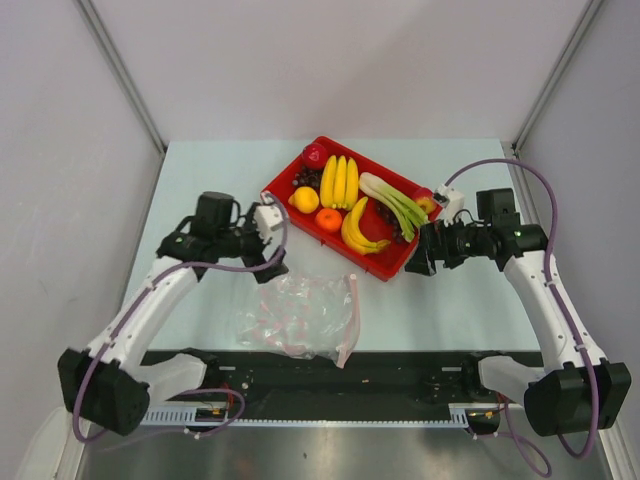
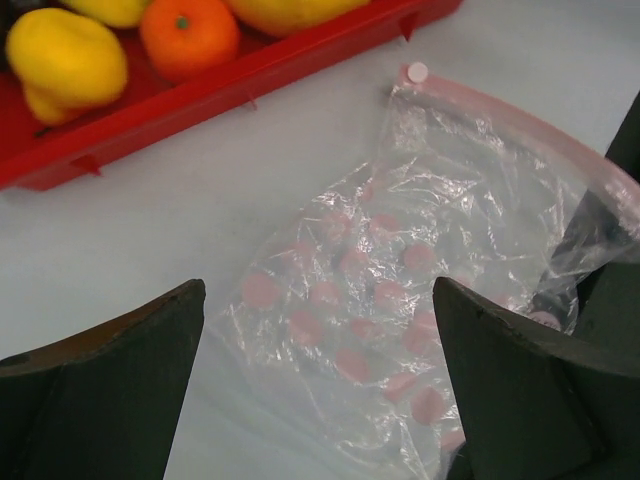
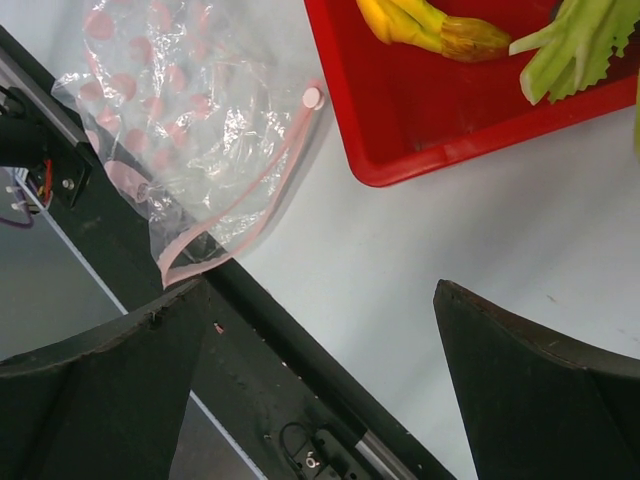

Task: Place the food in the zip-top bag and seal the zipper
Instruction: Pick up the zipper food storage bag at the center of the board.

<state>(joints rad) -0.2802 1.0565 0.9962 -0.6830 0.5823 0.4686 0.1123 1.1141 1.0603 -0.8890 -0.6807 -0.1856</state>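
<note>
Both claws stand wide and empty: the left gripper (image 2: 315,295) hovers right over the zip-top bag (image 1: 295,312), crumpled just in front of the red tray (image 1: 392,272), while the right gripper (image 3: 320,290) hangs off the tray's near right corner. All the food (image 1: 340,182) sits in the tray. From the tray's near edge the zipper (image 1: 350,315) runs toward the robot along the bag's right side.

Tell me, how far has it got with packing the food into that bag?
Barely started. Done: nothing; the food all sits in the red tray, and the zip-top bag lies crumpled and apparently empty on the table. In hand: nothing; the left gripper hangs open above the bag, the right gripper is open near the tray's corner. Left: load every item, then close the zipper.
</note>
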